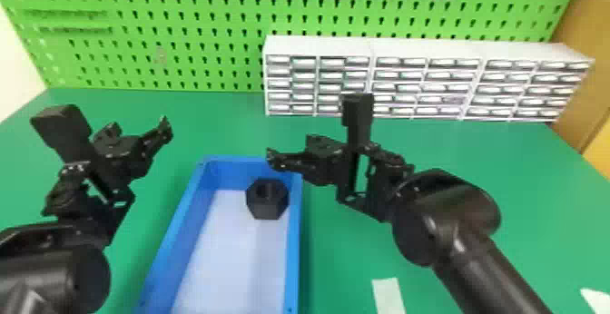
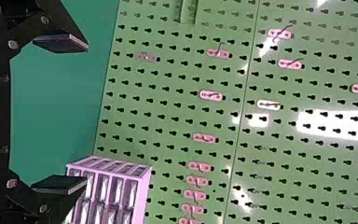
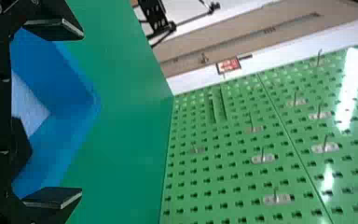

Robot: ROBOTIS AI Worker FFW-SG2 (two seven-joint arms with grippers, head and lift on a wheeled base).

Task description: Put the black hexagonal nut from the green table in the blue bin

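Well, binned nut (image 1: pixel 267 204), illegible sign (image 3: pixel 228 66).

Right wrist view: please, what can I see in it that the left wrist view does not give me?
The right wrist view offers one end of the blue bin, a dark shape inside it that is probably the nut, and a red and white sign.

The left wrist view offers instead part of the drawer cabinet.

Both share the green table and the green board with holes and hooks. Each has its own open claw: right claw, left claw.
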